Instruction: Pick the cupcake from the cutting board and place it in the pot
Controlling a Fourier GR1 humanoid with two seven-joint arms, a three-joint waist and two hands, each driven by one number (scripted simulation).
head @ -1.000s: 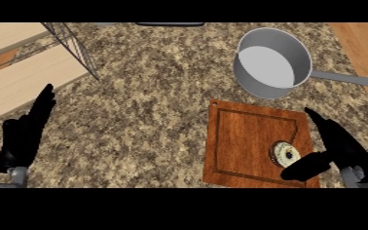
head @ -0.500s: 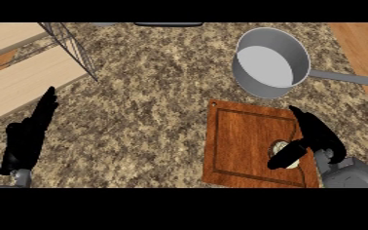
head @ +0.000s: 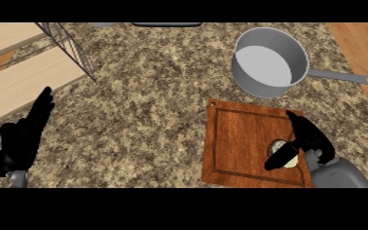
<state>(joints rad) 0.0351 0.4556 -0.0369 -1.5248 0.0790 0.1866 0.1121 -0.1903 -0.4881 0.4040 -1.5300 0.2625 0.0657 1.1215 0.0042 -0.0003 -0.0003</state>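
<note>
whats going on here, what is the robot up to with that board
The robot's right hand is down over the cupcake on the wooden cutting board, thumb on one side and fingers on the other, fairly straight and not yet curled round it. The cupcake sits on the board, not lifted. The grey pot it is meant to go in stands beyond the board with nothing in it. The left hand rests open at the left edge.

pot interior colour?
Pale grey inside the pot, with darker grey walls and handle; head view, the only one, shows it.
</note>
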